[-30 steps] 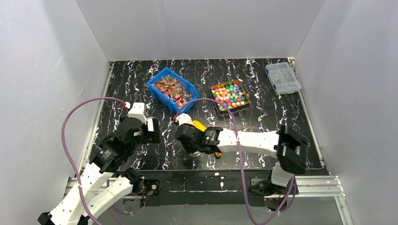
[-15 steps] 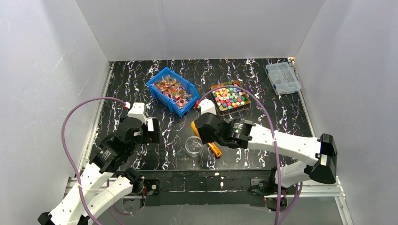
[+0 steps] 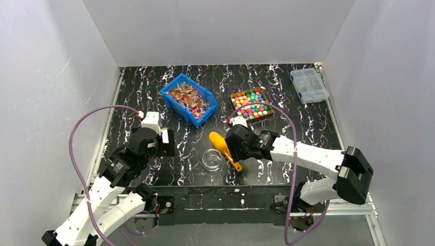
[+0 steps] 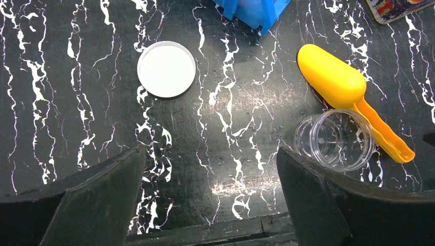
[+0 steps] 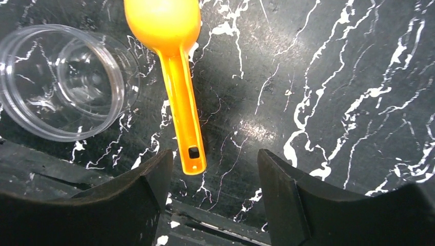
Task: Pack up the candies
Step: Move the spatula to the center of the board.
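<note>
The right gripper's (image 5: 213, 161) spread, empty jaws flank one yellow scoop's (image 5: 169, 31) handle tip, with one clear jar (image 5: 61, 82) left of them. The left gripper's (image 4: 210, 161) jaws are spread wide and empty.

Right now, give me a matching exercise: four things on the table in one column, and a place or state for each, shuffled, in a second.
1 yellow scoop
2 white lid
3 clear jar
4 candies

A empty, uncapped
B mixed colours, far side
C flat, by itself
D handle toward the near edge

Pairs: 1-D, 2-C, 3-A, 4-B
</note>
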